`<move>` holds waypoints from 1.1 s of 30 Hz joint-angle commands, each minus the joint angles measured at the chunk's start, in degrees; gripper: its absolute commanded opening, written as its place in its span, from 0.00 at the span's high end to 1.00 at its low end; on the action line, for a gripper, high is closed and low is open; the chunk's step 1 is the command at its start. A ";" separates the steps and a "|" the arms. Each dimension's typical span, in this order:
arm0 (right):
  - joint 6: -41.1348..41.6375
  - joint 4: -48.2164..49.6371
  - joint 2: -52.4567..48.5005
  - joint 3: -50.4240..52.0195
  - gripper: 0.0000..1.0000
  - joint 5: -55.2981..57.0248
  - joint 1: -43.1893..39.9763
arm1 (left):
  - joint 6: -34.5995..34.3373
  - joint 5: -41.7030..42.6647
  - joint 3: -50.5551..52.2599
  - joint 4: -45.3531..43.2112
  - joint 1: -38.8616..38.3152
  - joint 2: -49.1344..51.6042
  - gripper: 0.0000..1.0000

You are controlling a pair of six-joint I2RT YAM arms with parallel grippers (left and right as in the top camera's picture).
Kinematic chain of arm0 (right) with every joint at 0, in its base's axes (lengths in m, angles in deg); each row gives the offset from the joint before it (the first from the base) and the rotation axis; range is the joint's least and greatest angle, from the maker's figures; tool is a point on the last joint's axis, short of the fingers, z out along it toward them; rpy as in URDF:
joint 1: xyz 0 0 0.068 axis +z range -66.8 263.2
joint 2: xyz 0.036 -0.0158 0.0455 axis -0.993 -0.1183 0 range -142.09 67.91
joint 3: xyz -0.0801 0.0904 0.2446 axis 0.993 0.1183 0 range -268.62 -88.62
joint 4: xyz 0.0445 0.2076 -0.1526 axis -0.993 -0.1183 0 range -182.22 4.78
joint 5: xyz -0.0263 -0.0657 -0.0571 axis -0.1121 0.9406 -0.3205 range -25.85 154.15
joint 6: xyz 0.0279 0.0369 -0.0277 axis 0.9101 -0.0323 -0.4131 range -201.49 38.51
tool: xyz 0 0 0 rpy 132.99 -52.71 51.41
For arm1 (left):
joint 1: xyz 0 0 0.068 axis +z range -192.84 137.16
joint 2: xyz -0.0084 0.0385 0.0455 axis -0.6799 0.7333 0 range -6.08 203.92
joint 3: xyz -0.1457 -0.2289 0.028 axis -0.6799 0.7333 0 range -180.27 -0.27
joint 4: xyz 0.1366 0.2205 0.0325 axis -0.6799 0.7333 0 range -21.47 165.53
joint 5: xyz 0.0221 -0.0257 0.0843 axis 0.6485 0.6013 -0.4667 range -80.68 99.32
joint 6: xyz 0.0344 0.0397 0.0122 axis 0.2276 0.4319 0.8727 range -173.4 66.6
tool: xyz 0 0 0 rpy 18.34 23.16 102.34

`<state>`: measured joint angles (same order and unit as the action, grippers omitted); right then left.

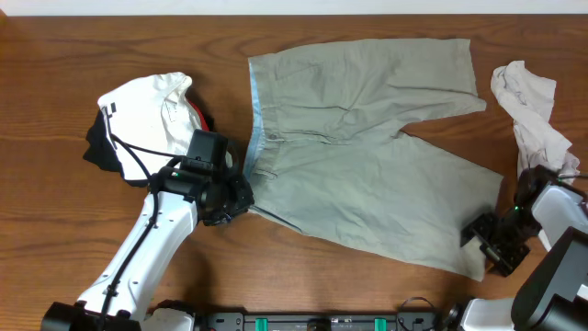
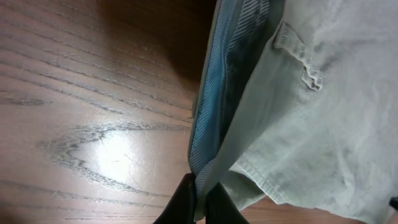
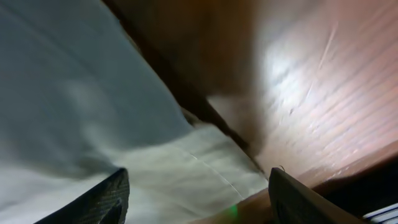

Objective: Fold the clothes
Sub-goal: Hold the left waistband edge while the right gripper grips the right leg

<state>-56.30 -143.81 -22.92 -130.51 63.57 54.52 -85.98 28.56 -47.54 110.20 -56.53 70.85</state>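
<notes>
Overhead: one pair of khaki trousers (image 1: pixel 367 156) lies spread flat. One white, black and red bundle (image 1: pixel 147 119) lies just beyond the trousers' waist end, and one cream garment (image 1: pixel 533 110) lies off their far leg end (three items, two arms). The left gripper (image 1: pixel 230 198) sits at the trousers' near waist corner, the right gripper (image 1: pixel 491 244) at their near leg end.

Left wrist: the jaws are closed on the blue-lined waistband (image 2: pixel 217 93) edge. The pinch looks thin, so a pull could slip it.

Right wrist: the fingers stand wide apart over the hem (image 3: pixel 205 162), gripping nothing. Lifting now would drag the trousers lopsided.
</notes>
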 commanded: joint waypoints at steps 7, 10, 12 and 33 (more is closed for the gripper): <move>0.04 1.99 0.87 3.82 0.38 -1.42 -0.17 | 1.05 -1.99 0.48 0.31 0.28 -0.11 0.94; -0.13 1.81 0.90 3.93 0.35 -2.69 -0.17 | 1.05 -1.99 0.48 0.31 0.28 -0.11 0.94; -1.99 2.16 1.09 3.85 0.33 -4.92 -0.17 | 1.05 -1.99 0.48 0.26 0.28 -0.11 0.94; -2.56 17.09 1.38 0.31 0.33 -13.46 -0.28 | 1.25 -1.95 0.48 -1.01 0.28 -0.11 0.94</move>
<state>-56.73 -123.92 -19.73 -129.90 57.38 54.41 -85.52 27.32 -47.54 109.08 -56.53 70.85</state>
